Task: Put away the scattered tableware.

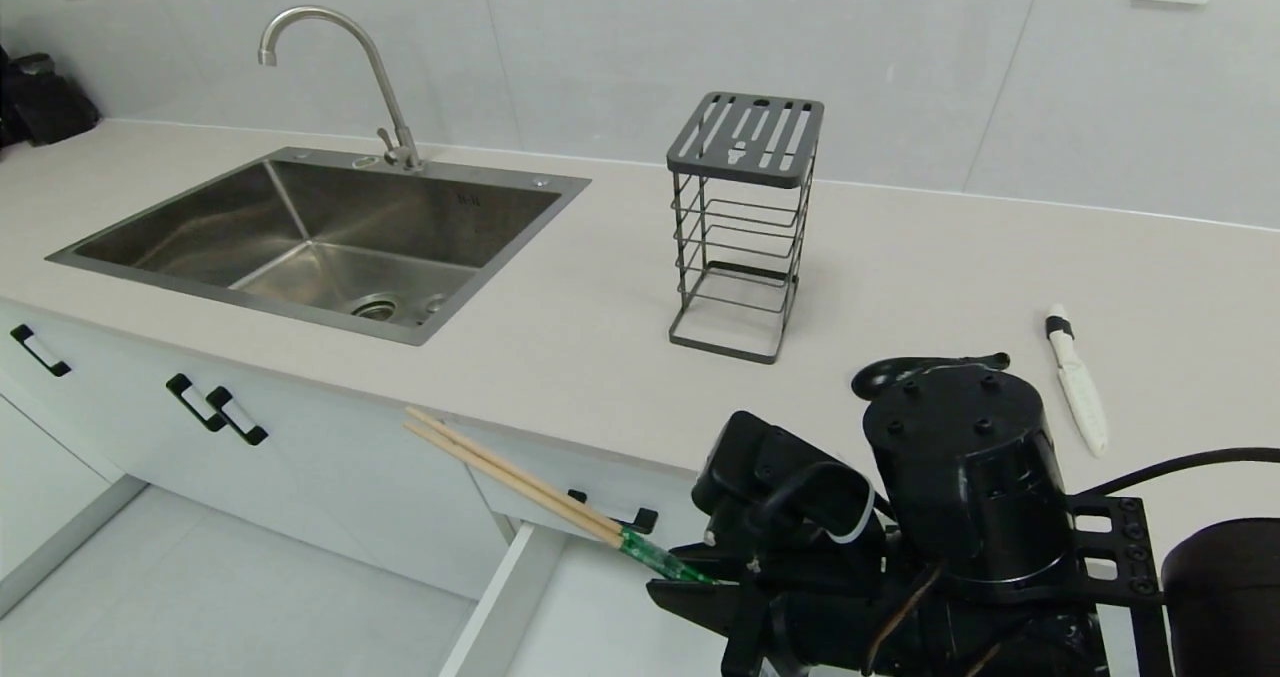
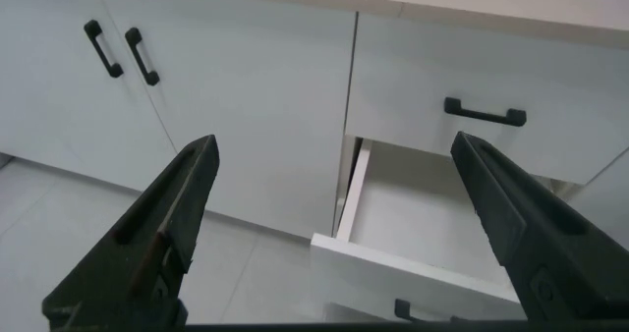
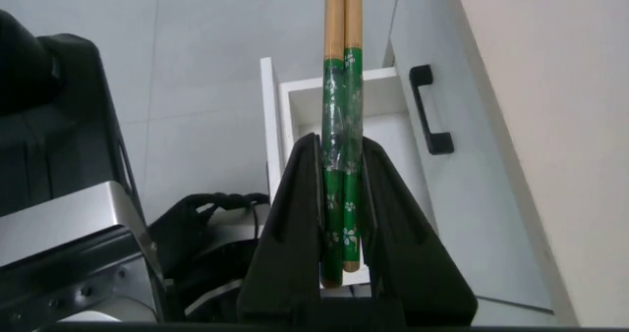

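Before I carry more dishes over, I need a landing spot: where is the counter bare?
Bare counter lies between the sink and the wire rack, and between the rack and the white knife. It is crowded at the front edge, where the right gripper holds chopsticks by the open drawer.

Rack (image 1: 740,227) standing on the worktop (image 1: 560,337), sink (image 1: 300,247) set into it left of the rack, knife (image 1: 1077,382) lying right of and before the rack, open drawer (image 1: 500,597) below and before it, chopsticks (image 1: 520,482) in the right gripper (image 3: 341,150) above that drawer
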Controlling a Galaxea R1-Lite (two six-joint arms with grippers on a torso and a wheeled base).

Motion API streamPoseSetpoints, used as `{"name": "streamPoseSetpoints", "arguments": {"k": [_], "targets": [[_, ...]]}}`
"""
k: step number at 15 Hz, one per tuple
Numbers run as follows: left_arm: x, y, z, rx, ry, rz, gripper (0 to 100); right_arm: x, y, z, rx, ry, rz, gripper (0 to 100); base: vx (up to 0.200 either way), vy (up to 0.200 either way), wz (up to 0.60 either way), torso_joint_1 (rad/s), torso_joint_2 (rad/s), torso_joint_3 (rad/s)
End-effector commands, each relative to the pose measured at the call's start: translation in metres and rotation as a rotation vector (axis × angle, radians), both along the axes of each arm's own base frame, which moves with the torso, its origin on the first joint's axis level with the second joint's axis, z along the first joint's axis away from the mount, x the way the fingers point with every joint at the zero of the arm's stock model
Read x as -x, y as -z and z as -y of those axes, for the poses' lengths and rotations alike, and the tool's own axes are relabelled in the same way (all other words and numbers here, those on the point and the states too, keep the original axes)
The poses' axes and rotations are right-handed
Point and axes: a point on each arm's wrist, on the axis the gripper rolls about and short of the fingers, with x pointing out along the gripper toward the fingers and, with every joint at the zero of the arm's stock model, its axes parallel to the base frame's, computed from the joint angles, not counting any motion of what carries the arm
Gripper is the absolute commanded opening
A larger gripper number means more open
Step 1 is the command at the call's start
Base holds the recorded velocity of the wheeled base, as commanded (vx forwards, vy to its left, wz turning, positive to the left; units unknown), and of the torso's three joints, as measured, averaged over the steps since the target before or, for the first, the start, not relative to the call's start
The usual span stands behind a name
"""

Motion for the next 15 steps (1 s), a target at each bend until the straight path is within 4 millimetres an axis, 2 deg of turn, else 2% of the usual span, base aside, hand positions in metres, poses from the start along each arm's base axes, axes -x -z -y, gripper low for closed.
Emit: {"name": "streamPoseSetpoints", "arguments": {"k": [1,15], "targets": [[0.0000,0.0001,0.0000,0.001,-0.001,-0.001,100,0.0012,-0.0009,0.0002,-0.003,-0.004,0.001,0,0.000,0.000,0.00,-0.271,0.52,0.256],[0.0000,0.0001,0.0000,0.001,-0.002,-0.001,100,0.0062,-0.0014,-0.0071,-0.004,-0.019,-0.030,0,0.000,0.000,0.00,-0.254,0.47,0.214]]}}
